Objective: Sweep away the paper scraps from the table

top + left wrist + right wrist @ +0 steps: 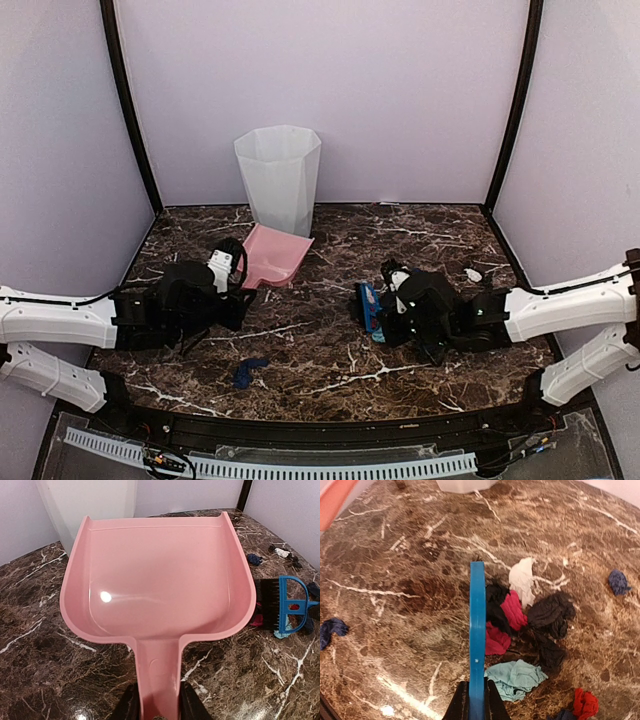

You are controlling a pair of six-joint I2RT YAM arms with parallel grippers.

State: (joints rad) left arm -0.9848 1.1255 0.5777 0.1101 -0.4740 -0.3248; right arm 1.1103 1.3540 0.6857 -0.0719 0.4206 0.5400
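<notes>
My left gripper (pixel 159 711) is shut on the handle of the pink dustpan (pixel 160 580), which is held empty above the table (pixel 330 350) at left centre (pixel 272 257). Over at the centre right, my right gripper (pixel 476 704) is shut on the blue hand brush (pixel 477 630), held on edge (pixel 370 305). Just right of the brush lies a cluster of paper scraps: white (pixel 522 577), magenta (pixel 512 610), red (pixel 495 640), black (pixel 550 612) and teal (pixel 515 677). Loose navy scraps lie apart (pixel 619 581), one near the front (pixel 248 371).
A tall white bin (pixel 278 180) stands at the back, just behind the dustpan. Lilac walls with black corner posts close in the table on three sides. A black rim (pixel 330 428) runs along the front edge. A small white scrap (pixel 473 273) lies at the right.
</notes>
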